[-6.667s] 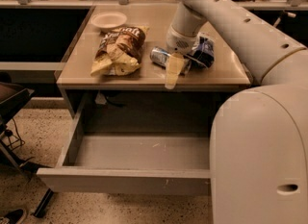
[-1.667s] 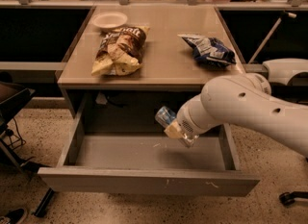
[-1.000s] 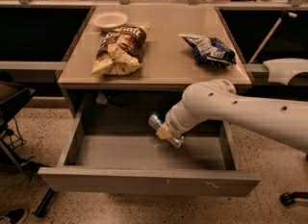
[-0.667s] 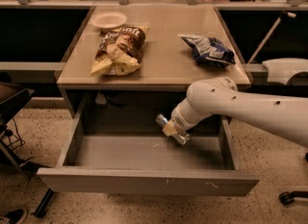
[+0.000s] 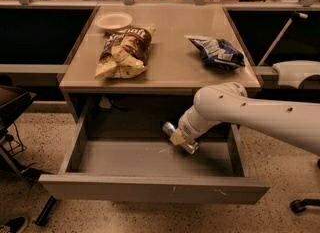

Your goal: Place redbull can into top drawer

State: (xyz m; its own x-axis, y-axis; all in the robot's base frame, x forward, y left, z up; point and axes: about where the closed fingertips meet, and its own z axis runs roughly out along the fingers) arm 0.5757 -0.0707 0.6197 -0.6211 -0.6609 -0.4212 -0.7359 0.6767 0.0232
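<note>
The redbull can (image 5: 169,128), slim and silver, is tilted over the open top drawer (image 5: 150,190), just above its floor at the right of middle. My gripper (image 5: 179,138) is shut on the can around its middle, with tan fingertips (image 5: 177,137) across it. My white arm (image 5: 250,113) reaches in from the right, under the table's front edge. The can's lower end (image 5: 191,149) is close to the drawer floor; I cannot tell if it touches.
On the table (image 5: 175,67) lie a brown snack bag (image 5: 124,51), a blue-and-white snack bag (image 5: 216,51) and a white bowl (image 5: 113,21). A dark chair (image 5: 10,109) stands at the left. The drawer's side walls (image 5: 75,144) flank the gripper.
The arm has carried the can from the table top down in front of the table and into the drawer space. Over the last second it shifted slightly right and lower.
</note>
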